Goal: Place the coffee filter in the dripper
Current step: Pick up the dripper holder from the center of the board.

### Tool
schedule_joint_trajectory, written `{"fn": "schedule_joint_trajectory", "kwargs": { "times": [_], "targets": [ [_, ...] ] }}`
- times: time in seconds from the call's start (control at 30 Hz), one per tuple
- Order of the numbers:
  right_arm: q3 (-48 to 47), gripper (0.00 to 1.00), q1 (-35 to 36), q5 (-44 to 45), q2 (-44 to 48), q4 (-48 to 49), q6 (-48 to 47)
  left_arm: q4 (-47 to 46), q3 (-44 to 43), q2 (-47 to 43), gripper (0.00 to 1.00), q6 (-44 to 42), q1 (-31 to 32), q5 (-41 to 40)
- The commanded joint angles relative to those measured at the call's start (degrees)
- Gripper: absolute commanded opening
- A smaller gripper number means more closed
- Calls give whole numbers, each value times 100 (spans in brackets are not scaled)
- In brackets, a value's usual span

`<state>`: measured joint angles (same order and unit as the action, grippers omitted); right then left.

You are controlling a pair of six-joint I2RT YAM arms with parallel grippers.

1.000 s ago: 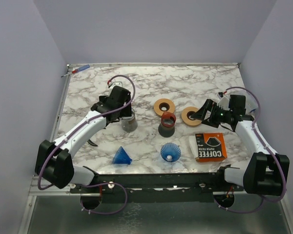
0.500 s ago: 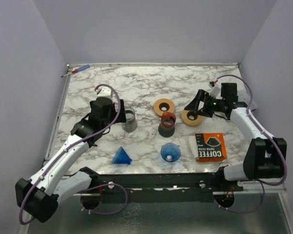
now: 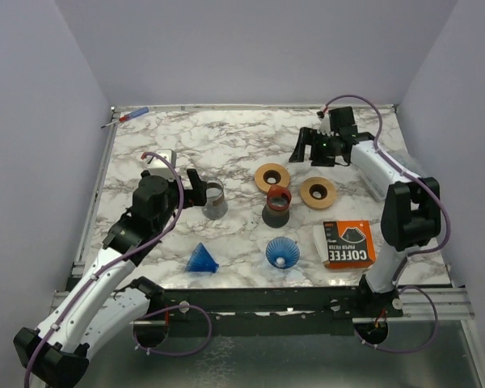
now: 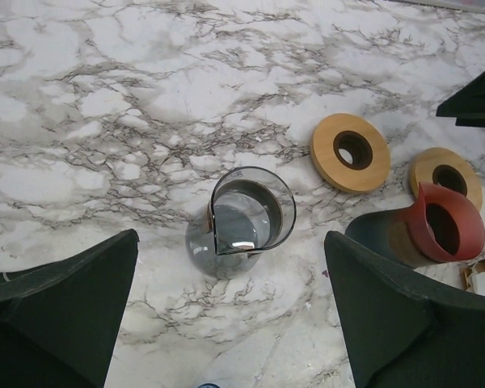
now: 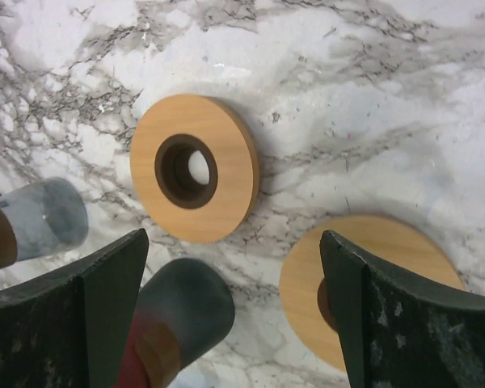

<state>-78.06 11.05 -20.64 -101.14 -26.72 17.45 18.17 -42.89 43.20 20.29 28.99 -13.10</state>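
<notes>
The orange and black coffee filter box [image 3: 347, 242] lies flat at the front right. A blue ribbed dripper [image 3: 282, 252] stands mouth up left of the box. A second blue cone [image 3: 201, 259] stands point up farther left. My left gripper [image 3: 198, 190] is open and empty, just left of the glass carafe [image 3: 214, 200]; the carafe also shows in the left wrist view [image 4: 242, 222], ahead of the open gripper [image 4: 230, 323]. My right gripper [image 3: 309, 153] is open and empty over the back of the table, above two wooden rings [image 5: 196, 167] [image 5: 372, 283].
A grey cup with a red rim [image 3: 276, 206] stands between the wooden rings [image 3: 272, 177] [image 3: 317, 192] and the blue dripper. A red and blue pen [image 3: 128, 118] lies at the back left corner. Walls close the table on three sides.
My left gripper has risen. My right gripper has swung away from the right ring toward the back of the table.
</notes>
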Motion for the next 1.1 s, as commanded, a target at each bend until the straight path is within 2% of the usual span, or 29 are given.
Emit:
{"fn": "schedule_joint_trajectory", "kwargs": {
  "times": [0.0,0.27,0.47,0.7,1.07],
  "targets": [
    [-554,90,285,461,-620,-295,-283,-182,79,-70,99,-98,-15,104],
    [-1267,88,763,575,-1678,-549,-436,-188,110,-23,99,-51,-34,266],
    [-1534,84,845,746,-2137,-535,-437,-192,125,-15,99,-22,-34,354],
    [-1719,77,926,774,-2473,-513,-492,-191,122,8,99,-46,-33,326],
    [-1467,70,1206,1442,-2533,-368,-694,-193,124,-25,99,-47,-52,215]
  ]
}}
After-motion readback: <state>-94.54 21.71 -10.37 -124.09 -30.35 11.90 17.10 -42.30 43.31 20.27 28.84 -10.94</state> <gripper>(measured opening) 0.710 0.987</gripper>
